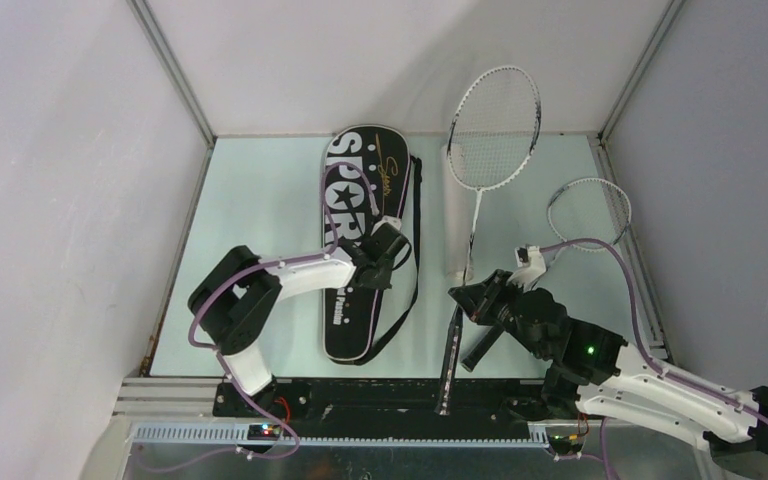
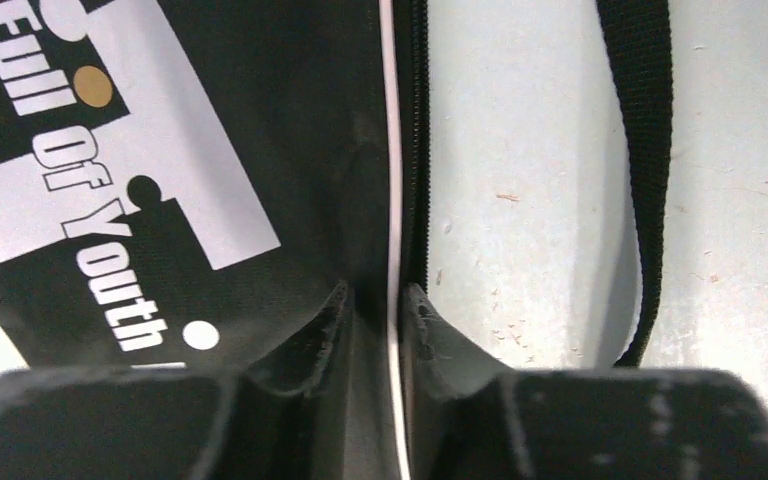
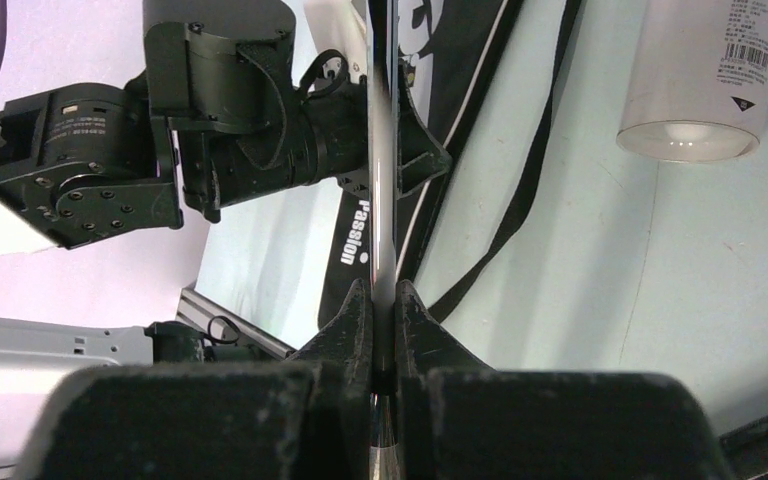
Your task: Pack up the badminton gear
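The top camera looks down from behind the arm bases (image 1: 260, 395) over the whole counter (image 1: 260, 190). The left wrist camera sits very close above the SPORT bag's (image 2: 290, 150) zipper edge. The right wrist camera faces that same bag and the left arm (image 3: 90, 170).

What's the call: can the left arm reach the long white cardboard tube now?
Probably, after letting go: left gripper straddles the edge of the black racket-shaped bag; the white tube lies just beyond, only the strap between.

Black bag (image 2: 210, 150), white "Full Of Youth" lettering. left gripper (image 2: 375, 320) fingers (image 2: 325, 335) straddle its zipper edge, white piping between them, grip unclear. Black strap (image 2: 645, 150) loops on pale table (image 2: 520, 200) right of bag.
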